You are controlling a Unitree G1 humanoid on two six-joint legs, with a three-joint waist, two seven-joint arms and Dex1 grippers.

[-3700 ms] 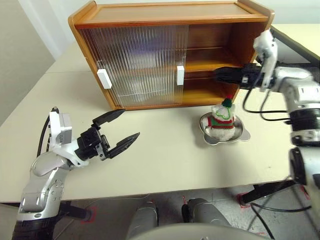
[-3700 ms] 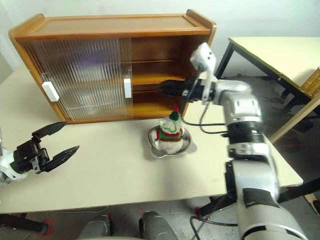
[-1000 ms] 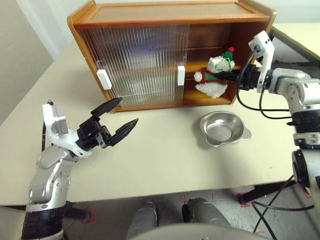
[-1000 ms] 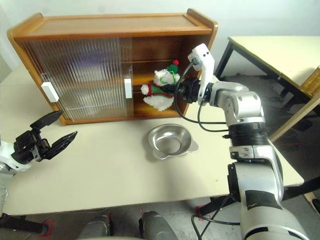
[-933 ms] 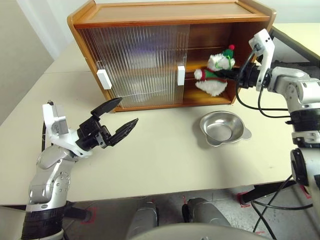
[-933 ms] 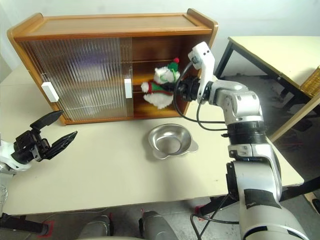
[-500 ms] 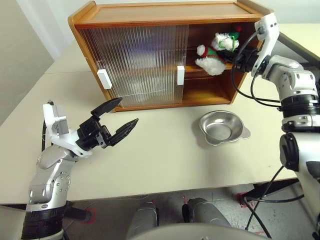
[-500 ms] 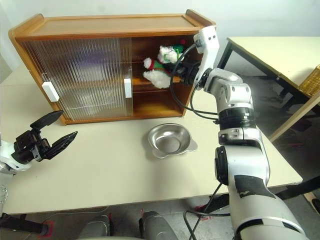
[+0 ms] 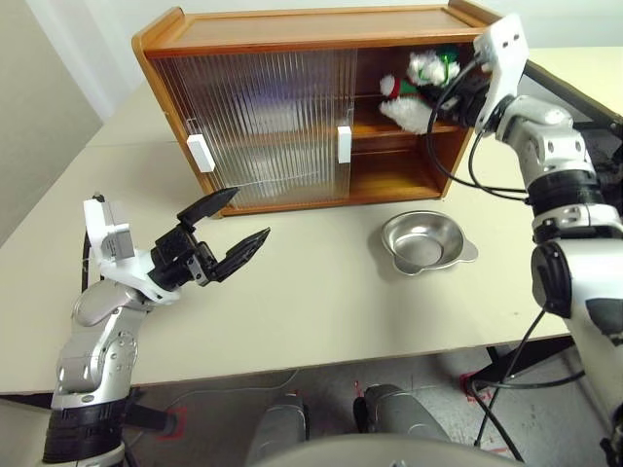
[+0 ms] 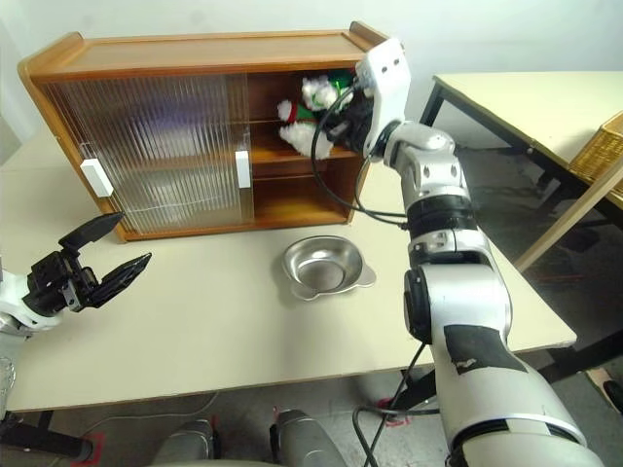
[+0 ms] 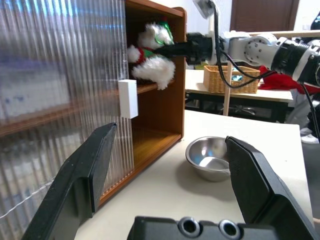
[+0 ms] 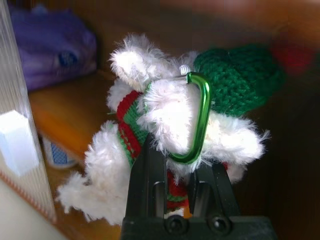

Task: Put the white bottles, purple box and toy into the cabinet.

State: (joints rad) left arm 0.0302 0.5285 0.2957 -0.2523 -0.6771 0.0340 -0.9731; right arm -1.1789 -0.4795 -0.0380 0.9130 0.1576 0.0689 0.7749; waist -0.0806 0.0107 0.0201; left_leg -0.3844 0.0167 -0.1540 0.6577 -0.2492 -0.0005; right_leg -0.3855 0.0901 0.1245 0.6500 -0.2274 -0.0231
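Head view: right arm stretched up and forward, right gripper (image 9: 450, 95) clamped on the toy (image 9: 414, 89) at the upper shelf opening of the cabinet (image 9: 292, 29); left gripper (image 9: 226, 243) hovers over the table (image 9: 321, 302), fingers spread wide, empty. Steel bowl (image 9: 421, 243) sits empty near the cabinet. Left wrist view: fluffy white toy (image 11: 150, 55) held above the shelf edge, beside the ribbed door's white handle (image 11: 128, 98). Right wrist view: black fingers pinch the plush by its red-green bands; green carabiner (image 12: 196, 122) and knitted green hat visible; purple box (image 12: 50, 47) on the shelf behind.

Cabinet (image 9: 292, 58) and bowl (image 9: 421, 241) on table (image 9: 321, 302)
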